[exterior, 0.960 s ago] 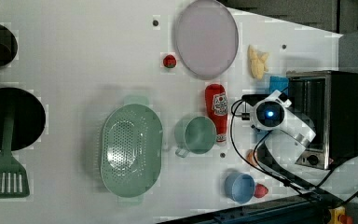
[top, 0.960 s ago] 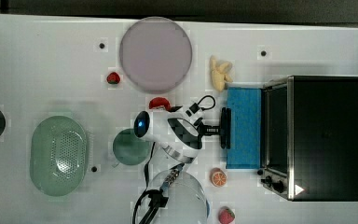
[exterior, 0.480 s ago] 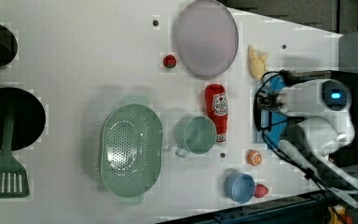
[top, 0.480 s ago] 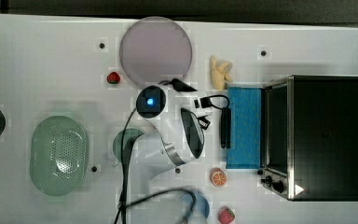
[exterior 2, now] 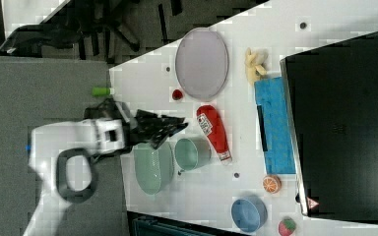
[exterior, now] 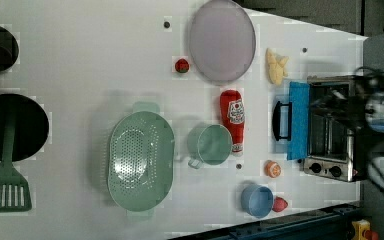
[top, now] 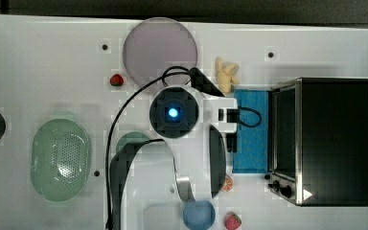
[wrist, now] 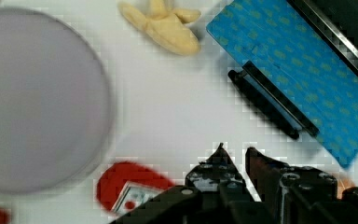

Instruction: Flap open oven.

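Arm has risen off door (top: 250, 130) since earlier frame. Your oven (top: 333, 141) sits at top view's right on bench (top: 52, 62), front facing left, long axis vertical; door flat down. Jaws nearly together, pinching nothing.

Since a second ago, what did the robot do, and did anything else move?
The arm drew up and away from the oven door's handle; its gripper now hangs clear of it, holding nothing. The blue door stayed flapped open, and the ketchup bottle, cup and plate kept their places.
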